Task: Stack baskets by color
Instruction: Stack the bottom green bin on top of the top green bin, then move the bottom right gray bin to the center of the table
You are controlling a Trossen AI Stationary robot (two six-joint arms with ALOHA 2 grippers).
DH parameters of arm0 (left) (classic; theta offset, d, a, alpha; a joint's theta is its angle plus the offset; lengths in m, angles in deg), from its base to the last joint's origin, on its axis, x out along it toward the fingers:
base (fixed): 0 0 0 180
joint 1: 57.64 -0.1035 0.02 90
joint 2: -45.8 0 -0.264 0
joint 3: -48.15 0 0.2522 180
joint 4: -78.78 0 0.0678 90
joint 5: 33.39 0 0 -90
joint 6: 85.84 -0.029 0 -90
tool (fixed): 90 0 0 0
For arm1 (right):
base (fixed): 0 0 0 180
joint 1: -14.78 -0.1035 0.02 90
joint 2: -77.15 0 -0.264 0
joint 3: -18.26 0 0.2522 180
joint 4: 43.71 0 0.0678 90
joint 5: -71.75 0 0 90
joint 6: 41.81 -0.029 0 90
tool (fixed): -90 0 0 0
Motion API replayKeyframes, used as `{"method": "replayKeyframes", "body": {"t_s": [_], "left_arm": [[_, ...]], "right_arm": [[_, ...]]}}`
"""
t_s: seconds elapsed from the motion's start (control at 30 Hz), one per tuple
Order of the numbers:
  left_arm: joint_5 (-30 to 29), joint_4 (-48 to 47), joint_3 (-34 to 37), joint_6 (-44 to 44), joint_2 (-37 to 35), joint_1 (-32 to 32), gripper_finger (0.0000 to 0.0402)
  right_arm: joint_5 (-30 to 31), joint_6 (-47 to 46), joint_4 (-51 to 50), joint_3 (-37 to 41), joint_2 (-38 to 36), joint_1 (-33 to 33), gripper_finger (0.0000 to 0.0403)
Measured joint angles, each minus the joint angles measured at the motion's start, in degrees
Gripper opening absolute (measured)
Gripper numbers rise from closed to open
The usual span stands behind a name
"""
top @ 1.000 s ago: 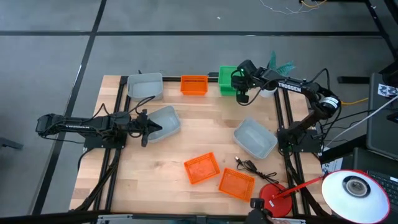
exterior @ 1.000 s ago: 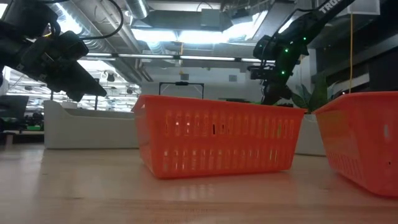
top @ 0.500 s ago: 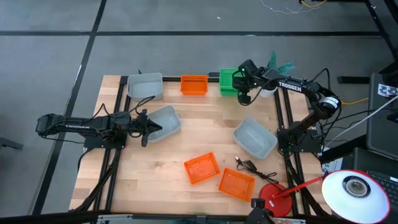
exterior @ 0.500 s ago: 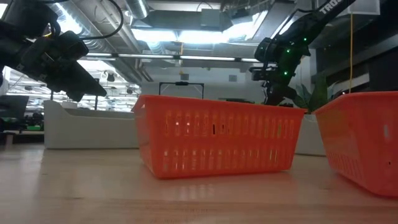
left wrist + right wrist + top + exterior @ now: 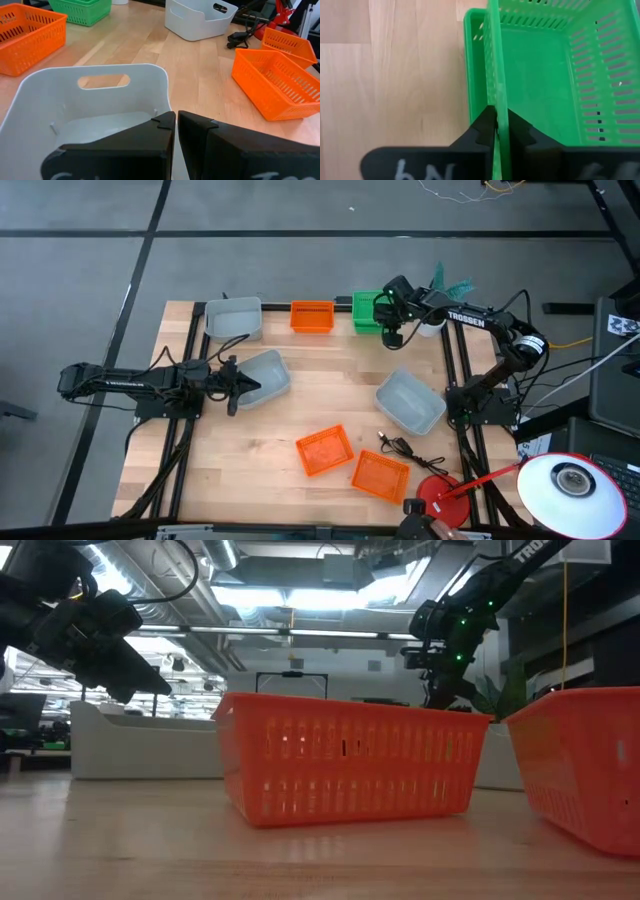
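Observation:
Two green baskets (image 5: 365, 310) sit nested at the far edge, with my right gripper (image 5: 388, 330) shut on the upper one's wall (image 5: 496, 60). At the table's left, my left gripper (image 5: 238, 386) is shut on nothing, over a grey-white basket (image 5: 266, 374). An orange basket (image 5: 311, 316) and a second grey-white basket (image 5: 233, 318) stand along the far edge. A third grey-white basket (image 5: 410, 402) stands at the right. Two orange baskets (image 5: 325, 450) (image 5: 380, 476) rest near the front. My left gripper holds nothing, its closed fingertips above the grey-white basket. The fingers come nearly level from the table's left. The basket stays upright, its open top up. My right gripper pinches one wall of the upper green basket (image 5: 498, 112) at its rim, one finger (image 5: 517, 132) inside and one outside. The fingers slant down from above and lie along the wall. The basket sits inside the lower green one (image 5: 472, 30).
A black cable (image 5: 405, 448) lies between the right grey-white basket and the near orange ones. A red lamp base (image 5: 440, 498) and its white head (image 5: 565, 480) stand at the near right corner. A teal plant (image 5: 445, 280) stands behind the right gripper.

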Motion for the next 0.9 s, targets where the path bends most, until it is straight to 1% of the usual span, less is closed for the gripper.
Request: {"method": "replayKeyframes", "body": {"t_s": [0.1, 0.17, 0.4, 0.5, 0.6, 0.73, 0.9], "left_arm": [[0.0, 0.0, 0.0, 0.0, 0.0, 0.0, 0.0014], [0.0, 0.0, 0.0, 0.0, 0.0, 0.0, 0.0014], [0.0, 0.0, 0.0, 0.0, 0.0, 0.0, 0.0014], [0.0, 0.0, 0.0, 0.0, 0.0, 0.0, 0.0014], [0.0, 0.0, 0.0, 0.0, 0.0, 0.0, 0.0014], [0.0, 0.0, 0.0, 0.0, 0.0, 0.0, 0.0014], [-0.5, 0.0, 0.0, 0.0, 0.0, 0.0, 0.0014]], "right_arm": [[0.0, 0.0, -0.4, 0.0, 0.0, 0.0, 0.0026], [0.0, -0.1, -0.5, 0.0, 0.0, 0.0, 0.0037], [0.0, -0.1, 1.4, 0.0, 0.0, 0.0, 0.0113], [0.0, -0.1, 3.5, 0.0, 0.0, 0.0, 0.0136], [0.0, -0.1, 4.7, 0.0, 0.0, 0.0, 0.0145], [0.0, -0.3, 4.9, 0.0, 0.0, -0.1, 0.0147], [0.1, -7.6, 5.9, 0.0, 0.0, -1.4, 0.0147]]}}
